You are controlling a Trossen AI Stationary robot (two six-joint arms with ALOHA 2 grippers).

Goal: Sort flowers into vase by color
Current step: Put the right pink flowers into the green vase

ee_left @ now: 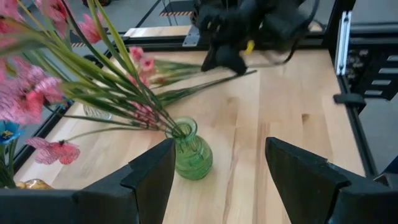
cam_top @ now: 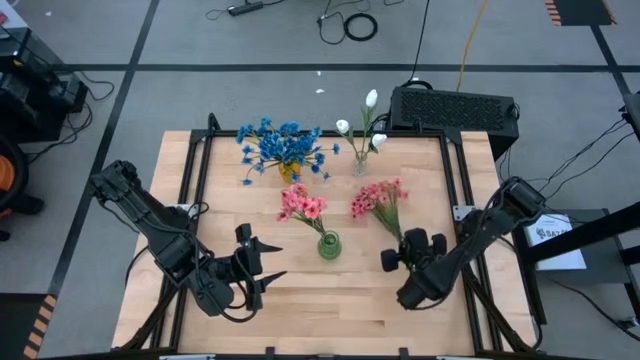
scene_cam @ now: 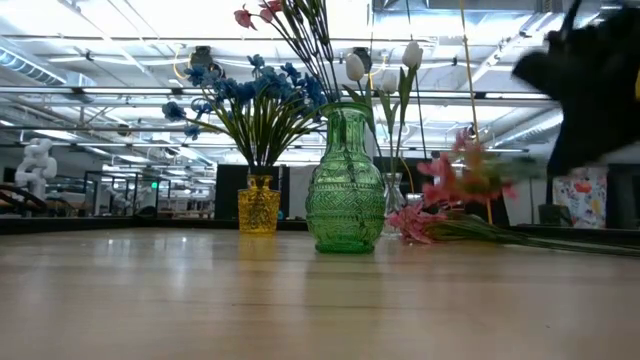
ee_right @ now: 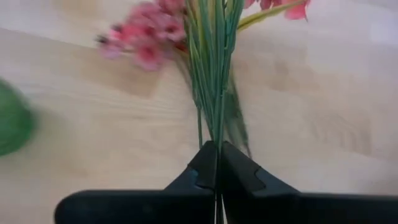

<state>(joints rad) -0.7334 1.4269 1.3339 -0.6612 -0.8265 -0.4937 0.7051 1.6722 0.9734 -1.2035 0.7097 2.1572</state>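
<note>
A green vase (cam_top: 329, 245) stands mid-table and holds pink sprigs (cam_top: 300, 205). A yellow vase (cam_top: 288, 172) holds blue flowers (cam_top: 283, 145). A clear vase (cam_top: 361, 163) holds white tulips (cam_top: 371, 100). More pink sprigs (cam_top: 378, 198) lie on the table to the right of the green vase. My right gripper (cam_top: 404, 243) is shut on the stems of others. My left gripper (cam_top: 262, 264) is open and empty, left of the green vase (ee_left: 189, 152). My right gripper pinches the pink sprigs' green stems (ee_right: 216, 134) near their lower end between its two fingers. The fingers point toward the table's far edge and lie along the stems. The blooms (scene_cam: 425, 220) are lifted off the table, away from the fingers.
A black box (cam_top: 455, 108) stands beyond the table's far right corner. Black frame rails (cam_top: 190, 180) run along the table's left and right sides. Bare wood lies along the near edge between the two arms.
</note>
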